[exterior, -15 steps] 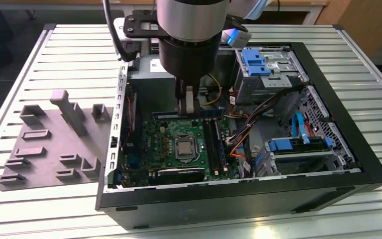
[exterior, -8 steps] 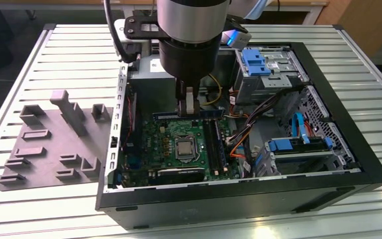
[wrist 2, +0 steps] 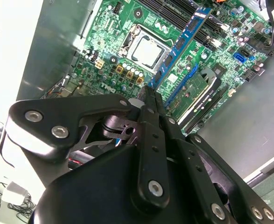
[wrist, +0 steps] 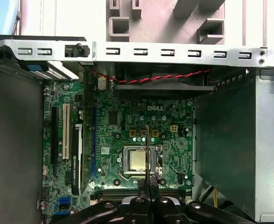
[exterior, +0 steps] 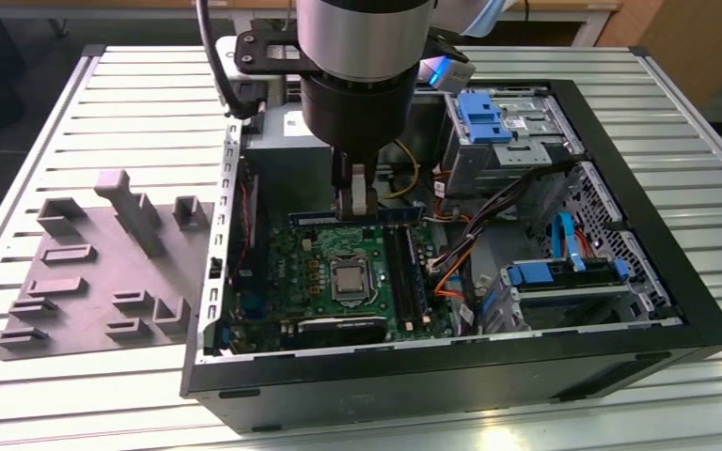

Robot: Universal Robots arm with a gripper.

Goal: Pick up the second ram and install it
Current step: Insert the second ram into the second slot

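Ram (wrist 2: 179, 46) pinched in the hand (wrist 2: 149, 91) — over the motherboard (exterior: 311, 272).
The hand clamps the middle; the ram hangs crosswise to the slots (exterior: 405, 277), by the CPU (wrist: 137, 160), inside the open case (exterior: 462, 376) on the table (exterior: 148, 94) — grey tray (exterior: 86, 282) alongside.

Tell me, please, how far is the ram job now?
Done: the ram is picked up, and the gripper is shut on the middle of it. In hand: the gripper holds it inside the case, over the motherboard and close to the processor. Left: the ram lies across the slots, not along them, and is not seated in one.
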